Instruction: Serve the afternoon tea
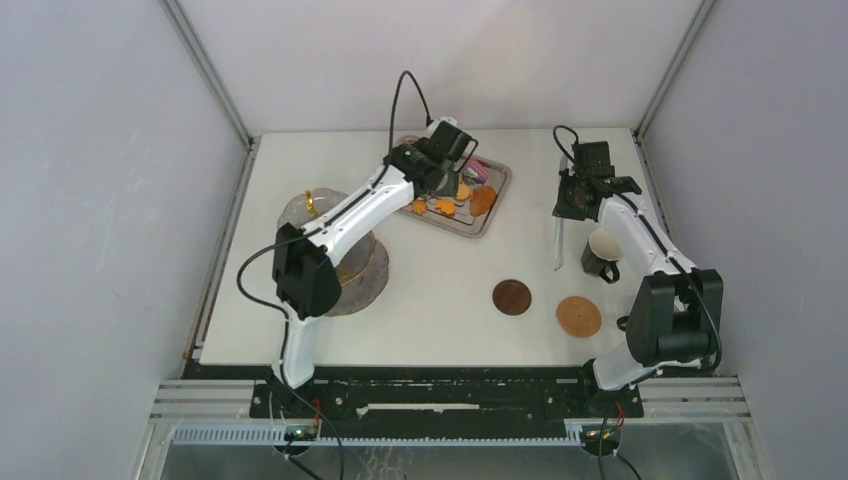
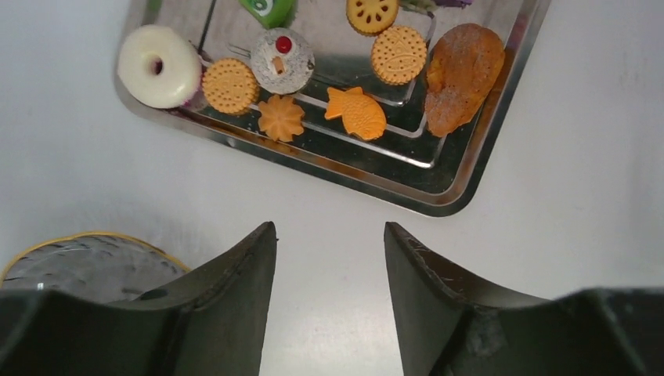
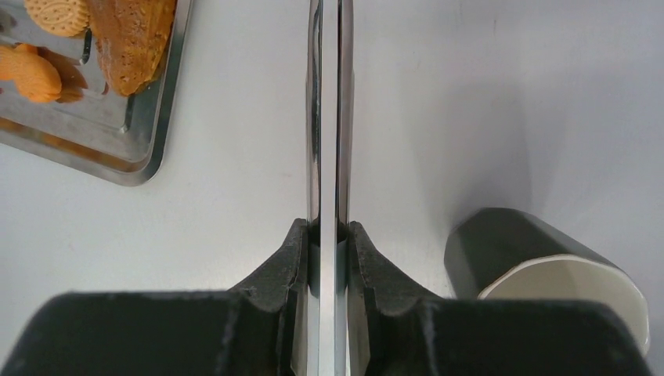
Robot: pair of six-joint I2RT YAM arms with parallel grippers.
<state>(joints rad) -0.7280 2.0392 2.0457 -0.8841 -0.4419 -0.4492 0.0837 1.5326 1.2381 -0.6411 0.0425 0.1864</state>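
Coasters (image 1: 512, 297): nearer than tray (image 1: 497, 205), off its right corner, well apart.
Cup (image 1: 603, 254): right of tray, apart.
Glass stand (image 1: 365, 275): left of tray, nearer.
Left claw (image 2: 330, 231): over table just short of tray, jaws partly apart, holding nothing.
Right claw (image 3: 328, 235): right of tray, clamped on tongs (image 3: 329, 117), blades pressed together.
Donut (image 2: 159, 66), cookies (image 2: 230, 86), cake (image 2: 283, 59): in tray.

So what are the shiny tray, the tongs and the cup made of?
The tray looks like polished steel: it has mirror-like reflections. The tongs look like bright metal too, in thin shiny strips. The cup is matte dark outside and cream inside; ceramic or plastic, can't tell.
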